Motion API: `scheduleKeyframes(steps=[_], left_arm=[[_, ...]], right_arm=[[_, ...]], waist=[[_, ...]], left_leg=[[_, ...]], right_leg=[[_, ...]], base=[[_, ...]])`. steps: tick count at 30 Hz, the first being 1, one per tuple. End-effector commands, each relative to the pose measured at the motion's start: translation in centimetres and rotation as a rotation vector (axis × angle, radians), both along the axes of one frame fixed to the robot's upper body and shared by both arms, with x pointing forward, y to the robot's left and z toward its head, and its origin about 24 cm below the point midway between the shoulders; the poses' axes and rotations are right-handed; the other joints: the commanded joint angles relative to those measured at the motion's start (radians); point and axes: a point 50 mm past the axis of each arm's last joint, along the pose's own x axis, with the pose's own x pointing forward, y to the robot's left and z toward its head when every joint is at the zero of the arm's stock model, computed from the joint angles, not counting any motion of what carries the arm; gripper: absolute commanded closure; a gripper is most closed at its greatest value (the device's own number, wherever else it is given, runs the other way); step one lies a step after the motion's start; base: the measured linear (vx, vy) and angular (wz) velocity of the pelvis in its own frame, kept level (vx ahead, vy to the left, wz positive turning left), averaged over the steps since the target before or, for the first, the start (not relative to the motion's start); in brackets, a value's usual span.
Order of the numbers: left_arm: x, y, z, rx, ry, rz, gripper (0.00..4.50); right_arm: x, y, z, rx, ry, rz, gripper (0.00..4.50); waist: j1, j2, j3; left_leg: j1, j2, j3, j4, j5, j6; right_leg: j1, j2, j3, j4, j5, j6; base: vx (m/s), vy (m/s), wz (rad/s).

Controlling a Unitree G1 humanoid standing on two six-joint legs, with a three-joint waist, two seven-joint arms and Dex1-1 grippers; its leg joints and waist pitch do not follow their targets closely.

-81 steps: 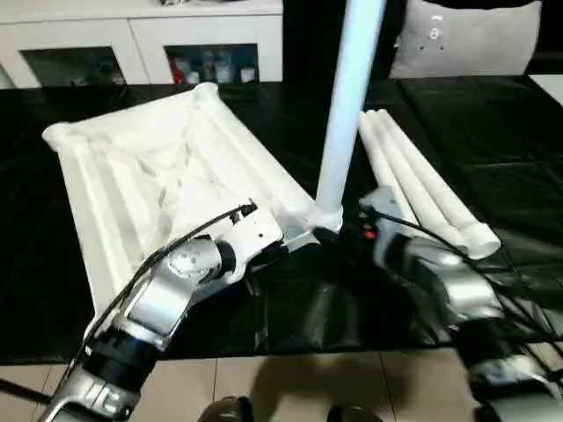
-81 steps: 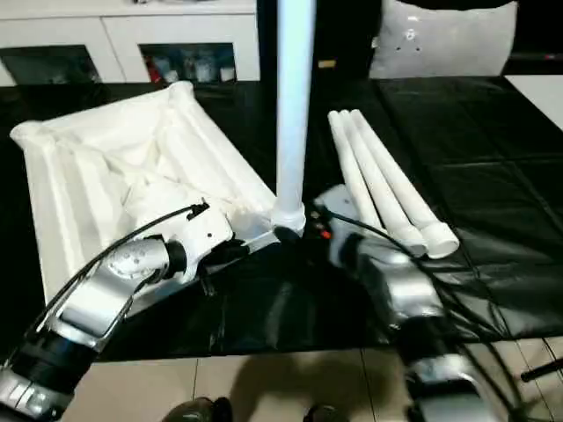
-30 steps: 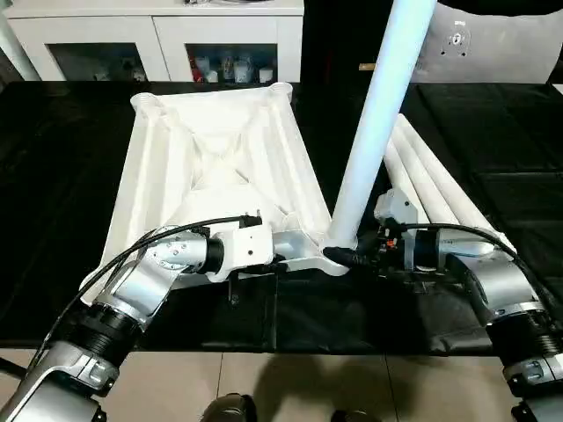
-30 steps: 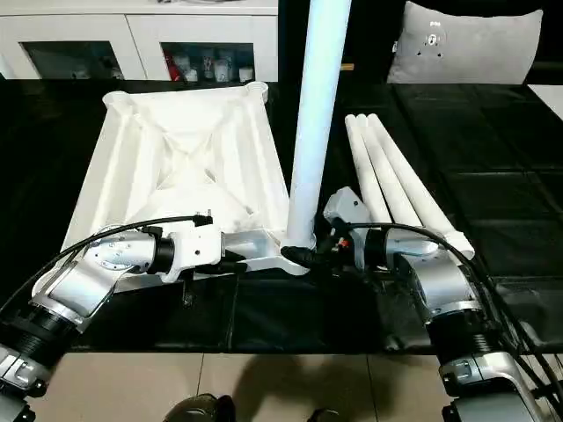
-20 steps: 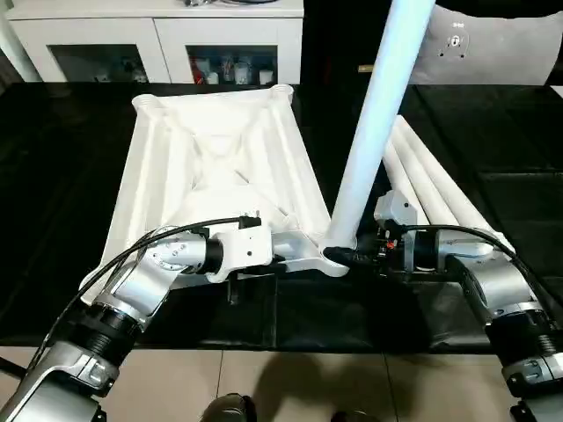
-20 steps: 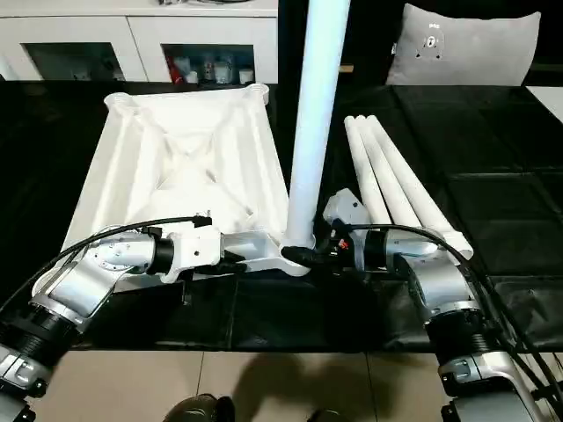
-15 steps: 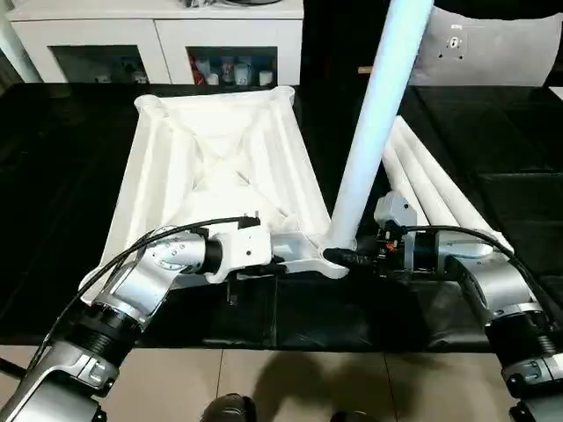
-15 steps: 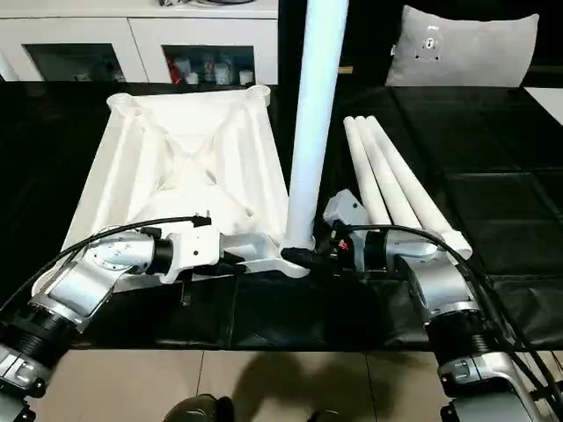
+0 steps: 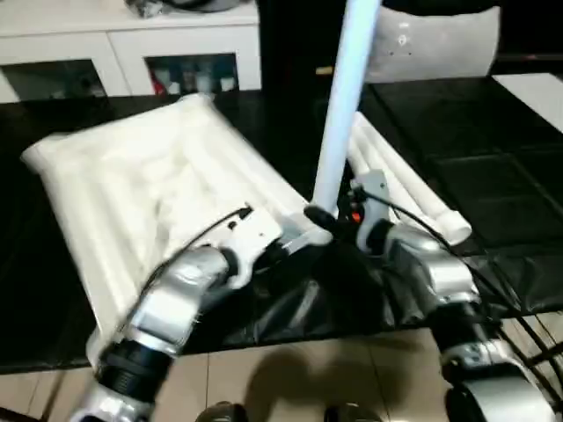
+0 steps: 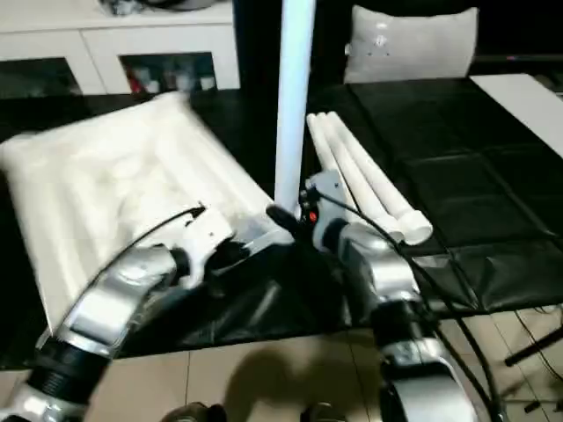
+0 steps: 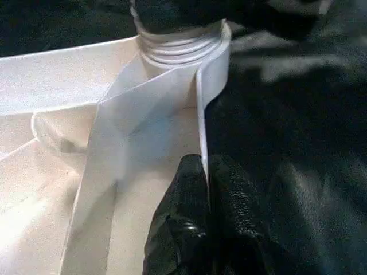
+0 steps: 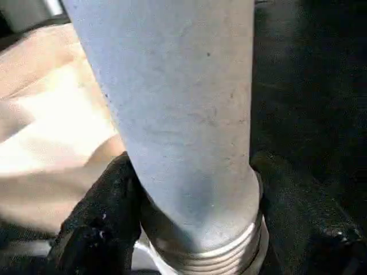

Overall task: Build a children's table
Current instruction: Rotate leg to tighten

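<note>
One leg goes into the upside-down white plastic table top [image 9: 149, 193]

The square white top lies ribs-up on the black-covered surface [image 9: 493, 149], toward its left side, so its round corner sockets face up. A long white tube leg [image 9: 345, 97] stands upright in the socket at the top's front right corner; its threaded end sits at the socket mouth. The right end effector [image 12: 192, 229] has its two black fingers [image 12: 100, 215] around the leg's bottom, probably to turn it tight. The left end effector [image 11: 203, 189] pinches the top's thin rim, fingers nearly together, likely so the top cannot slide. Three more white tube legs [image 9: 400, 189] lie side by side just beside it, waiting their turn.
</note>
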Motion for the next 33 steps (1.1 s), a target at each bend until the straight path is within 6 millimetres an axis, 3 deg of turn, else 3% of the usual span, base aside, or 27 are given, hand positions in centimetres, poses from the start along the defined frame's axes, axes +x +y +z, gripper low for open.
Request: scheduleKeyframes(steps=[1,2,4,5,6,8,12,13,17,19,20,23,25,33], left_arm=[[-0.3,-2.9,2.4,-0.055,-0.102,-0.076,4.50],[-0.2,-3.2,2.4,-0.048,-0.114,-0.064,4.50],[0.1,-3.1,2.3,-0.027,-0.122,-0.048,4.50],[0.1,-3.1,2.3,-0.025,-0.123,-0.045,4.50],[0.4,-2.7,2.2,-0.005,-0.126,-0.022,4.50],[0.5,-2.6,2.2,0.000,-0.125,-0.015,4.50],[0.7,-2.1,2.1,0.023,-0.130,-0.007,4.50],[0.8,-2.0,2.0,0.031,-0.133,-0.004,4.50],[1.1,-1.1,1.6,0.067,-0.138,-0.014,4.50],[1.3,-0.5,1.3,0.086,-0.143,-0.040,4.50],[1.4,-0.2,1.3,0.095,-0.141,-0.058,4.50],[1.5,0.4,1.1,0.116,-0.143,-0.110,4.50],[1.6,1.0,0.9,0.135,-0.150,-0.168,4.50],[1.0,2.6,0.4,0.169,-0.114,-0.379,4.50]], right_arm=[[-1.0,2.3,-2.5,-0.035,0.123,0.034,1.85],[-0.9,2.4,-2.6,-0.058,0.119,0.019,1.85],[-0.9,2.2,-2.6,-0.050,0.116,0.002,1.85],[-0.9,2.2,-2.6,-0.045,0.116,0.001,1.85],[-0.9,1.9,-2.4,-0.008,0.113,-0.006,1.32],[-0.9,1.8,-2.3,0.004,0.110,-0.009,1.15],[-0.8,0.9,-2.1,-0.008,0.072,-0.002,0.75],[-0.8,0.7,-2.0,-0.015,0.057,0.004,0.63],[-1.3,-0.9,-1.7,-0.009,0.004,0.057,0.31],[-1.7,-2.1,-1.2,-0.009,-0.027,0.095,0.08],[-1.9,-2.8,-0.8,-0.014,-0.047,0.119,0.08],[-2.2,-4.6,0.4,-0.043,-0.116,0.173,0.08],[-2.3,-5.9,1.6,-0.065,-0.170,0.222,0.08],[-3.0,-7.8,3.7,-0.168,-0.205,0.404,0.08]], waist=[[0.005,-0.008,-0.050],[0.006,-0.006,-0.048],[0.006,-0.006,-0.046],[0.006,0.000,-0.045],[0.006,0.009,-0.047],[0.007,0.004,-0.050],[0.011,0.010,-0.047],[0.012,0.007,-0.048],[0.023,0.004,-0.049],[0.031,0.001,-0.050],[0.038,0.004,-0.054],[0.040,0.005,-0.059],[0.039,0.006,-0.060],[0.052,0.008,-0.069]], left_leg=[[0.033,0.066,-0.052,-0.085,-0.503,-0.037],[0.040,0.065,-0.050,-0.083,-0.515,-0.035],[0.039,0.064,-0.053,-0.086,-0.535,-0.037],[0.040,0.065,-0.054,-0.089,-0.554,-0.041],[0.040,0.065,-0.057,-0.092,-0.566,-0.045],[0.040,0.068,-0.056,-0.097,-0.567,-0.046],[0.039,0.069,-0.054,-0.099,-0.578,-0.051],[0.040,0.069,-0.052,-0.098,-0.579,-0.049],[0.039,0.068,-0.048,-0.095,-0.532,-0.028],[0.034,0.069,-0.046,-0.097,-0.496,-0.015],[0.034,0.073,-0.045,-0.097,-0.468,-0.011],[0.024,0.075,-0.042,-0.096,-0.403,0.008],[0.021,0.074,-0.041,-0.093,-0.393,0.022],[0.018,0.076,-0.032,-0.079,-0.247,0.085]], right_leg=[[0.012,-0.080,0.034,-0.108,-0.620,-0.099],[0.004,-0.079,0.034,-0.113,-0.626,-0.093],[0.005,-0.078,0.031,-0.116,-0.635,-0.082],[0.005,-0.076,0.029,-0.117,-0.630,-0.074],[0.008,-0.074,0.027,-0.114,-0.607,-0.073],[0.012,-0.074,0.026,-0.114,-0.556,-0.082],[0.008,-0.074,0.029,-0.110,-0.509,-0.106],[0.008,-0.076,0.030,-0.111,-0.506,-0.106],[0.010,-0.078,0.033,-0.114,-0.509,-0.105],[0.016,-0.078,0.036,-0.112,-0.484,-0.103],[0.017,-0.077,0.037,-0.107,-0.444,-0.109],[0.026,-0.075,0.037,-0.094,-0.327,-0.144],[0.031,-0.076,0.034,-0.091,-0.312,-0.166],[0.042,-0.077,0.030,-0.072,-0.162,-0.236]], base=[[0.000,0.000,0.00],[0.000,0.000,0.00],[0.000,0.000,0.00],[0.000,0.000,0.00],[0.000,0.000,0.00],[0.000,0.000,0.00],[0.000,0.000,0.00],[0.000,0.000,0.00],[0.000,0.000,0.00],[0.000,0.000,0.00],[0.000,0.000,0.00],[0.000,0.000,0.00],[0.000,0.000,0.00],[0.000,0.000,0.00]])
